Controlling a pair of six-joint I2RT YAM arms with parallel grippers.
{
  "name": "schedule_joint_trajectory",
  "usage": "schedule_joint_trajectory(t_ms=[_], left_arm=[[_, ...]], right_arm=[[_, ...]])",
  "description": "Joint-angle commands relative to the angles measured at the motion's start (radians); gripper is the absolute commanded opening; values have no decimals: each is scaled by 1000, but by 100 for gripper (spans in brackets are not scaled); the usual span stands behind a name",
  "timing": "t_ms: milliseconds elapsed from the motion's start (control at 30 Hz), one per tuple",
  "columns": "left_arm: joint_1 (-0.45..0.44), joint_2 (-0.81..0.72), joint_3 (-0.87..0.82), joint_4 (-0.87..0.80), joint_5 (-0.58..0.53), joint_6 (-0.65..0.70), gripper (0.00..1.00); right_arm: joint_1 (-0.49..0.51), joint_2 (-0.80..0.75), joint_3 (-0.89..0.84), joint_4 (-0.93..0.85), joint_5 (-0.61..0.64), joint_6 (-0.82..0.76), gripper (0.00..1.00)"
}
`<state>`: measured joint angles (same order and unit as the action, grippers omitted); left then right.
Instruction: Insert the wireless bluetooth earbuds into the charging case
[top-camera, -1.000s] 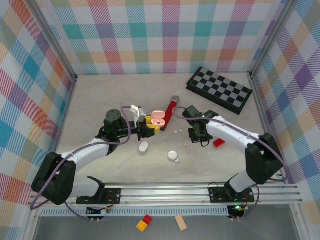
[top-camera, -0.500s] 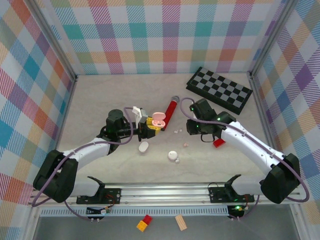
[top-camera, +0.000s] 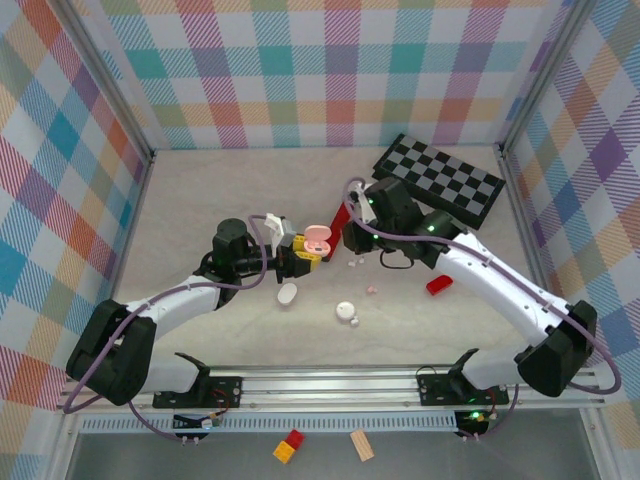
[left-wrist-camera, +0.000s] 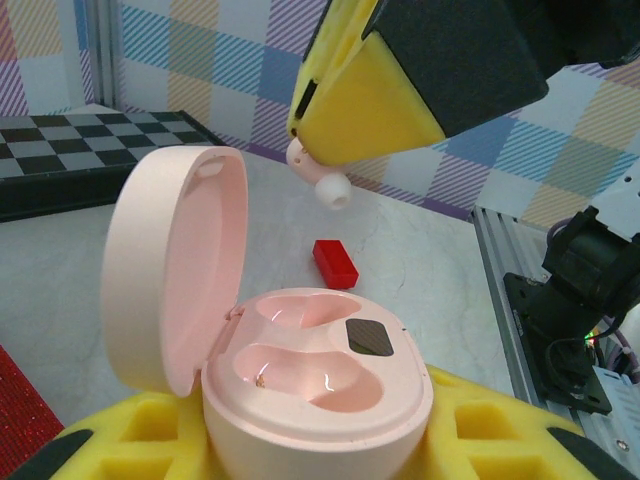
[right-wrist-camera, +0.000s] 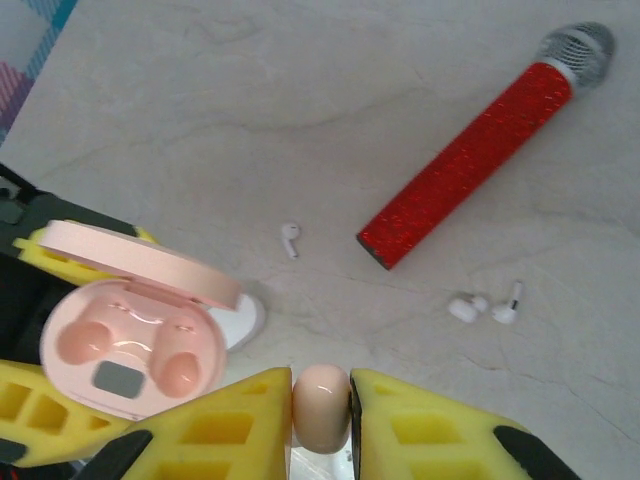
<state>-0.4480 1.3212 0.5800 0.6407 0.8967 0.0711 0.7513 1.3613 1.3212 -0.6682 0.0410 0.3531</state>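
Because our right gripper (right-wrist-camera: 320, 388) pinches a pink earbud (right-wrist-camera: 320, 410) at 3 o'clock of the open charging case (right-wrist-camera: 130, 350) our left gripper (top-camera: 304, 248) squeezes, we could miss the hole and drop it.

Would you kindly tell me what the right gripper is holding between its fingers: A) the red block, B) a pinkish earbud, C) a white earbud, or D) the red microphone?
B: the right gripper pinches a pinkish earbud between its yellow fingers, close to the open pink case.
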Motion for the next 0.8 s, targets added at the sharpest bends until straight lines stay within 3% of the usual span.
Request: schedule_joint_trajectory(t_ms=[0,767], left_arm=[[6,0,12,22,29,7,34],[6,-12,11,20,30,3,34]], right_arm=[[33,38,48,23,-27,-32,23],[75,99,67,44,-43,-36,23]])
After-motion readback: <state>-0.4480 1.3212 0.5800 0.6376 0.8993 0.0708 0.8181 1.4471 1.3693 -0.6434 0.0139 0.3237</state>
